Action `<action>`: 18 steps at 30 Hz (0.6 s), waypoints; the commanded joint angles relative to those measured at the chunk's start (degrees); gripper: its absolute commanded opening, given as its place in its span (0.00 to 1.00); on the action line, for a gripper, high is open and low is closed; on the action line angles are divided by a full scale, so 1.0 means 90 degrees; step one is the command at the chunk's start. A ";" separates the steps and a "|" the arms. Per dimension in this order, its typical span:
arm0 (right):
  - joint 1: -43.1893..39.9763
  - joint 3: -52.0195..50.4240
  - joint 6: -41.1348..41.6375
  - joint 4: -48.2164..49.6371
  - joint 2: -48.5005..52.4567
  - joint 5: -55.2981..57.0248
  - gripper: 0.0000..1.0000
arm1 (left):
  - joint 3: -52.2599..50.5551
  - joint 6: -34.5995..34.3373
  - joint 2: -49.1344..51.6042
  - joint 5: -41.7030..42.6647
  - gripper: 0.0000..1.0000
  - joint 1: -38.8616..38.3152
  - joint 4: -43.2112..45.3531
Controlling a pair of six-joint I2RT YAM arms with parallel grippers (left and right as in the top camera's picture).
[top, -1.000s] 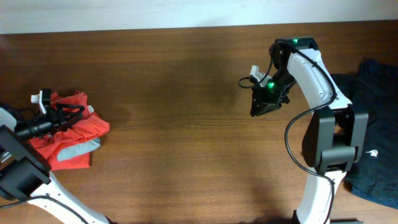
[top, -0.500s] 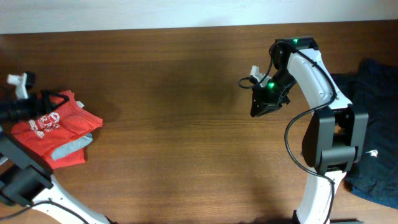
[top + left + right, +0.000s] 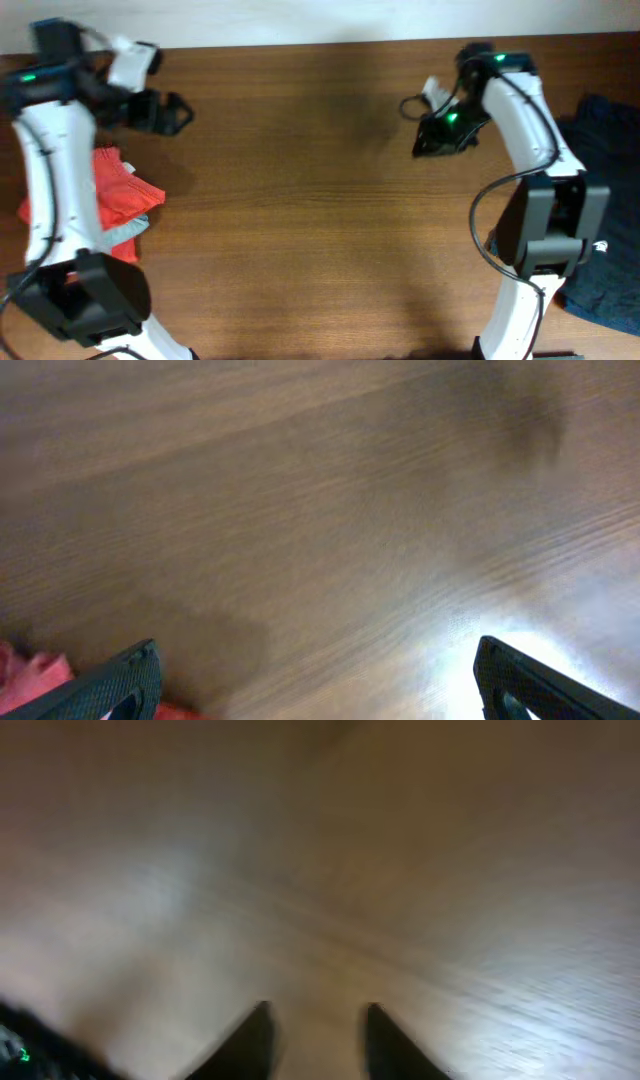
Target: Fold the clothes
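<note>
On the brown wooden worktop [image 3: 300, 200], seen from overhead, the folded red-orange shirt [image 3: 125, 190] is lying at the 9 o'clock edge, partly hidden behind the left arm [image 3: 45, 170]. A grey garment [image 3: 128, 232] is peeking out from under the shirt at its 5 o'clock side, touching it. A dark navy garment [image 3: 612, 125] is lying in a heap at the 3 o'clock edge and is running down behind the right arm's base [image 3: 545, 225] toward 4 o'clock.

The left gripper [image 3: 176, 112] is hanging over bare wood at about 10 o'clock on the worktop. It is sitting at 1 o'clock of the shirt and apart from it, with its tips pointing toward 3 o'clock. In the left wrist view its fingers [image 3: 110, 682] are standing wide apart at the two lower corners, with nothing but wood grain between them. A scrap of the red cloth is showing at the 7 o'clock corner of that view.

The right gripper [image 3: 420, 150] is hovering over bare wood at about 1 o'clock on the worktop, well apart from both the navy heap and the shirt, with its tips pointing toward 8 o'clock. The right wrist view is blurred, but its two dark fingers [image 3: 250, 1042] are showing a narrow gap with only worktop between them. They are parted and holding nothing.
</note>
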 commanded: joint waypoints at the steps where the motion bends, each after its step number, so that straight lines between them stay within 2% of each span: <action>1: -0.0381 0.0617 0.0267 0.0294 -0.0403 0.0034 0.98 | 0.0075 -0.0818 -0.0073 -0.1341 0.99 -0.0933 0.0352; 4: -0.0534 0.0675 0.0272 0.0457 -0.0403 0.0027 0.99 | 0.0075 -0.0845 -0.0005 -0.1931 0.99 -0.1460 0.0573; 6: -0.0610 0.0695 0.0270 0.0274 -0.0420 0.0061 0.99 | 0.0075 -0.1078 -0.0007 -0.1923 0.99 -0.1613 0.0532; 12: -0.0685 0.0695 0.0612 0.0012 -0.0901 0.0816 0.99 | 0.0075 -0.1081 -0.0180 -0.1705 0.99 -0.1596 0.0211; 18: -0.0656 0.0449 0.0818 0.0012 -0.1979 0.1316 0.99 | 0.0019 -0.1197 -0.0503 -0.1732 0.99 -0.1583 -0.0165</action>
